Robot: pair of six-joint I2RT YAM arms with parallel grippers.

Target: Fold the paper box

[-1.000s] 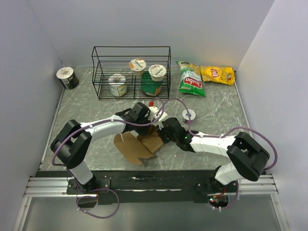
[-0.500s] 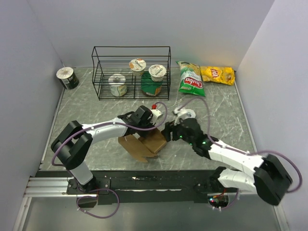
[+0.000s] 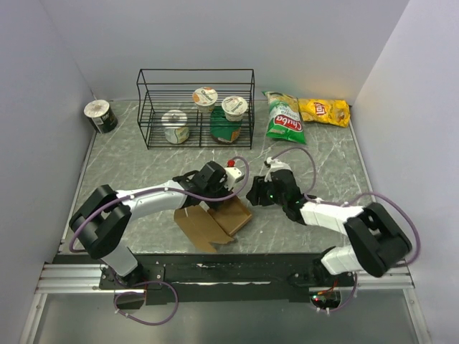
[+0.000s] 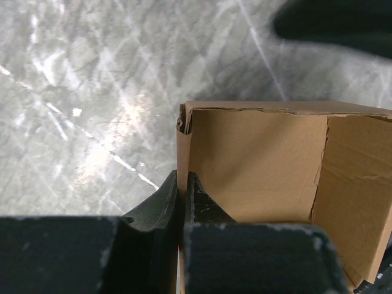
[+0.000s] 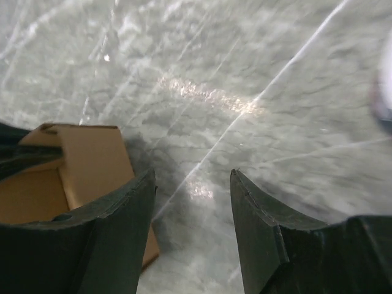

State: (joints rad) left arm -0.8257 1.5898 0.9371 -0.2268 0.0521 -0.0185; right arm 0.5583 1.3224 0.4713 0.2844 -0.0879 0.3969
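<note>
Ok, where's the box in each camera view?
Top external: box at centre, between the two arms.
Left wrist: box at lower right, its wall pinched by the left gripper.
Right wrist: box at lower left.
Shared landmark: the marble table.

Marble table [image 3: 330, 168]; atop: paper box [image 3: 214, 223], rack [image 3: 195, 70], chips [image 3: 285, 118].

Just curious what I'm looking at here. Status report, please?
Left jaws clamped on a wall of the cardboard box. Right jaws open, empty, beside it. Box half-formed, one flap splayed out. Wire rack well clear behind.
</note>
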